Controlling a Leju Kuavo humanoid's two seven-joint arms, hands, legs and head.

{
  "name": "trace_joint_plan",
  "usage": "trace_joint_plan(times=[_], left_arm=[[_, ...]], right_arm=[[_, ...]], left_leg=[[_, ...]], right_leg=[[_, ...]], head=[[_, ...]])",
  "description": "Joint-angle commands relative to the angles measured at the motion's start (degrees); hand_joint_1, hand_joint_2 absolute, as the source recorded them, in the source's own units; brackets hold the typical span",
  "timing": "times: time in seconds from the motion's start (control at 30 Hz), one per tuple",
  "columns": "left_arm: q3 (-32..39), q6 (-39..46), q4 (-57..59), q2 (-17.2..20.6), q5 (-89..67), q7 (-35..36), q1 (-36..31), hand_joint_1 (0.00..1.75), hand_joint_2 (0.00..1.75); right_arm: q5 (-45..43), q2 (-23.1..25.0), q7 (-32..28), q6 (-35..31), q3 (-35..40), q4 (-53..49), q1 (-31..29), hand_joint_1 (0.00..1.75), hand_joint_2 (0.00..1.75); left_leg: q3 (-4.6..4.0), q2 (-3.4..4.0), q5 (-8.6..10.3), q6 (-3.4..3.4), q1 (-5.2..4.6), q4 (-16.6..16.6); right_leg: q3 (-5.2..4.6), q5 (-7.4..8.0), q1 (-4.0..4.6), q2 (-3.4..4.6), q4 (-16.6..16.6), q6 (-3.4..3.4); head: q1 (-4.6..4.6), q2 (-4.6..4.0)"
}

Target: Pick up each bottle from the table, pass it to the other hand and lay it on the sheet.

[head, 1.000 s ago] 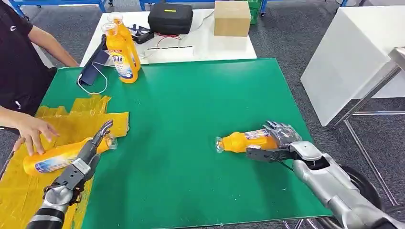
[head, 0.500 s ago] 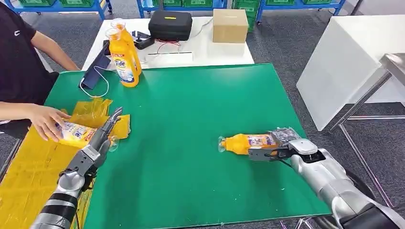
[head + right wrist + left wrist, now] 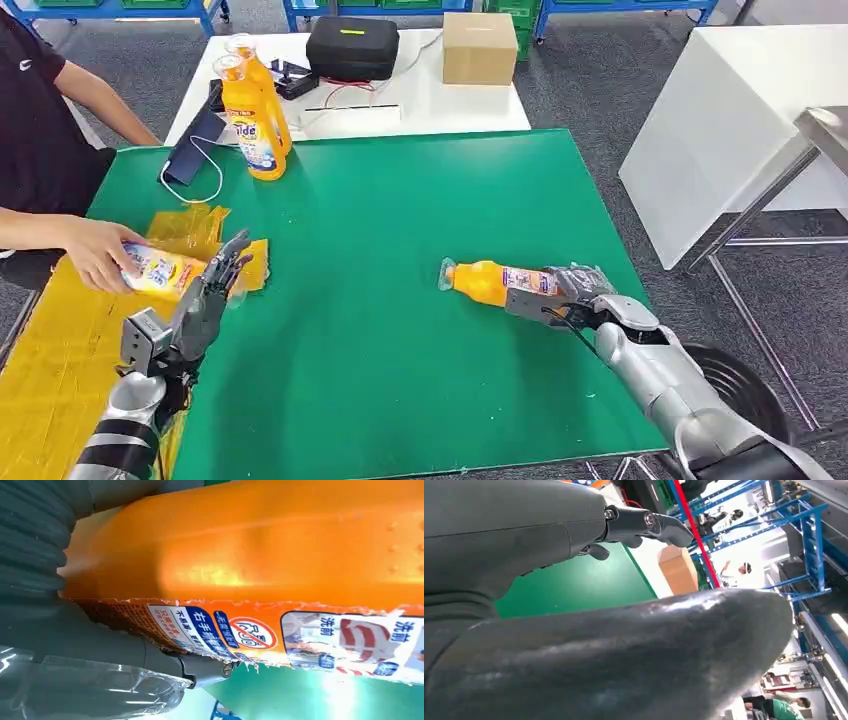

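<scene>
My right hand (image 3: pixel 570 293) grips an orange detergent bottle (image 3: pixel 492 283) by its base, held level on the green table (image 3: pixel 400 240), cap toward the middle. The right wrist view shows the orange bottle (image 3: pixel 260 555) pressed close against the palm. My left hand (image 3: pixel 205 297) hangs open and raised at the edge of the yellow sheet (image 3: pixel 70 350), fingers spread, holding nothing. A person's hand (image 3: pixel 95 255) lifts another orange bottle (image 3: pixel 165 272) off the sheet right beside my left hand. Two more orange bottles (image 3: pixel 250 110) stand upright at the table's far left corner.
A dark blue pouch with a white cord (image 3: pixel 195 140) lies near the standing bottles. Behind the green table a white table (image 3: pixel 420 100) carries a black case (image 3: pixel 352 45) and a cardboard box (image 3: pixel 479 47). A white block (image 3: pixel 730 130) stands to the right.
My right hand has slid its bottle slightly toward the middle. My left hand rose from the sheet. The person picked the other bottle up off the sheet.
</scene>
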Motion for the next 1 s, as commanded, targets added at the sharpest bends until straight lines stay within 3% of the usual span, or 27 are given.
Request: trace_joint_plan(times=[0.03,0.17,0.23,0.27,0.33,0.4,0.57,0.73,1.0], left_arm=[[8.29,-11.59,-7.88,-3.69,15.94,4.03,7.04,0.00,0.00],[8.91,-12.58,-8.90,-4.31,17.66,4.62,7.84,0.00,0.00],[9.79,-13.97,-11.21,-5.71,20.63,6.29,9.59,0.00,0.00],[7.79,-12.22,-13.97,-8.08,22.77,11.30,11.76,0.00,1.75],[7.06,-11.81,-13.67,-8.36,23.50,11.81,11.55,0.00,1.75],[6.39,-8.73,-14.30,-9.91,24.11,12.29,11.39,0.00,1.75],[1.27,-4.15,-15.06,-13.80,26.07,14.53,10.01,0.00,1.75],[-3.95,-2.42,-16.79,-13.51,26.35,13.07,11.02,0.00,1.75],[-4.78,-1.67,-17.50,-13.48,25.71,12.30,11.10,0.00,1.75]], right_arm=[[-19.82,7.05,-6.46,0.08,-10.22,-26.97,9.84,1.75,1.75],[-20.39,7.60,-5.98,-1.03,-9.93,-30.02,10.19,1.75,1.75],[-18.06,9.91,-5.34,-7.08,-9.39,-35.46,10.99,1.75,1.75],[-18.55,15.89,-3.59,-9.57,-3.34,-41.69,11.20,1.75,1.75],[-18.83,17.14,-3.59,-9.96,-1.53,-40.85,10.65,1.75,1.75],[-16.44,20.42,-4.98,-14.43,1.76,-39.90,11.31,1.75,1.75],[-19.36,26.31,-4.77,-15.82,9.13,-32.67,10.02,1.75,1.75],[-21.82,27.80,-4.68,-16.24,12.05,-28.14,8.19,1.75,1.75],[-22.25,28.42,-4.61,-15.63,13.32,-25.52,8.88,1.75,1.75]], left_leg=[[-0.16,0.28,-0.05,-0.08,0.05,-0.02],[-0.24,0.35,-0.07,-0.12,0.07,0.00],[-0.24,0.37,-0.07,-0.10,0.08,-0.01],[-0.43,0.43,-0.12,-0.13,0.09,0.04],[-0.90,0.39,-0.09,-0.15,0.05,0.08],[-1.03,0.06,-0.06,-0.22,0.13,0.08],[-1.24,0.01,-0.02,-0.24,0.16,0.10],[-1.31,-0.15,0.05,-0.21,0.12,0.05],[-1.29,-0.18,0.03,-0.23,0.13,0.06]], right_leg=[[-0.27,0.05,0.05,0.32,0.01,-0.04],[-0.39,0.06,0.07,0.41,0.02,-0.06],[-0.32,0.06,0.10,0.41,0.05,-0.05],[-0.44,0.02,0.08,0.48,0.14,-0.07],[-1.09,-0.04,0.00,0.38,0.34,-0.08],[-1.16,-0.12,0.10,0.12,0.29,-0.08],[-1.27,-0.11,0.12,0.03,0.32,-0.08],[-1.31,-0.09,0.09,-0.14,0.27,-0.05],[-1.26,-0.11,0.08,-0.15,0.27,-0.08]], head=[[0.04,0.00],[0.04,0.00],[0.04,0.00],[0.02,0.00],[-0.02,0.00],[0.00,0.00],[0.00,0.02],[0.04,0.02],[0.04,0.00]])
